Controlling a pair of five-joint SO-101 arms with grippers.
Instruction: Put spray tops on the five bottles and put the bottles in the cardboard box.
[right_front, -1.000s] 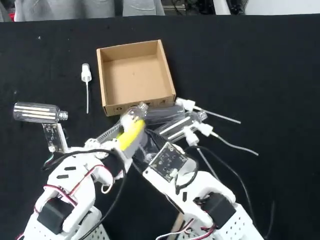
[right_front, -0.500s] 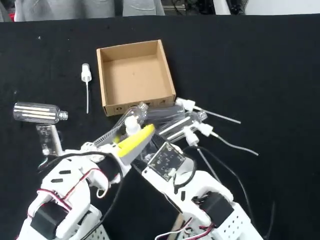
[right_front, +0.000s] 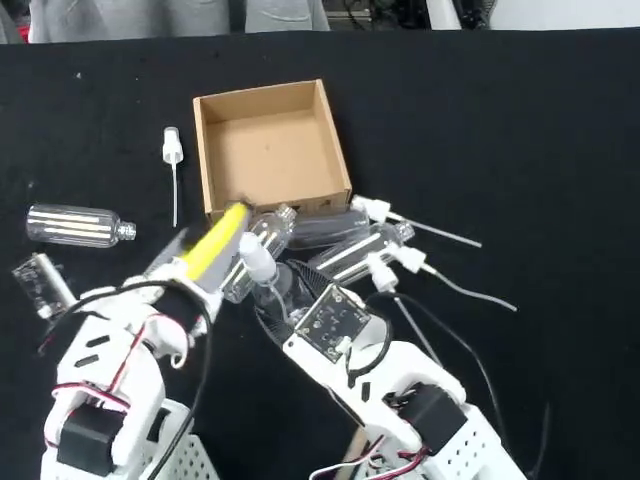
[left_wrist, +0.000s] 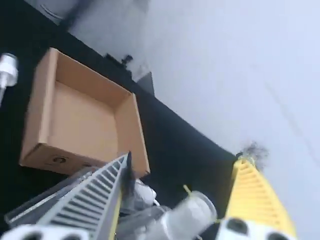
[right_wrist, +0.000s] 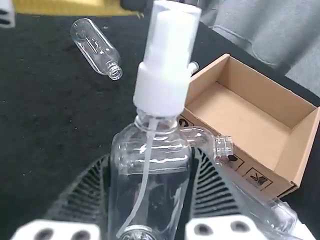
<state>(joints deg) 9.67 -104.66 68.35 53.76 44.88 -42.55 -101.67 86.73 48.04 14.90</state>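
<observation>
My right gripper (right_wrist: 150, 192) is shut on a clear bottle (right_wrist: 150, 165) that stands upright with a white spray top (right_wrist: 165, 60) on its neck. From above, this bottle (right_front: 268, 288) sits just in front of the cardboard box (right_front: 330, 150), in the right gripper (right_front: 278, 305). My left gripper (right_front: 212, 232) stands open beside it, near the box's front left corner, holding nothing. Its grey and yellow fingers (left_wrist: 255, 195) frame the box (left_wrist: 40, 105) and a blurred white spray top. A bare bottle (right_front: 75, 225) lies at the left, with a loose spray top (right_front: 172, 150) beyond it.
Two or three clear bottles (right_front: 335, 232) lie heaped against the box's front right corner, with three white spray tops (right_front: 376, 209), two of their long tubes pointing right and one toward the front right. A bare bottle neck (right_wrist: 222, 146) lies behind the held bottle. The lying bottle (right_wrist: 97, 47) is farther off.
My left gripper has let go of the spray top, which now sits on the held bottle, and has swung left and toward the box. The right arm has kept still.
</observation>
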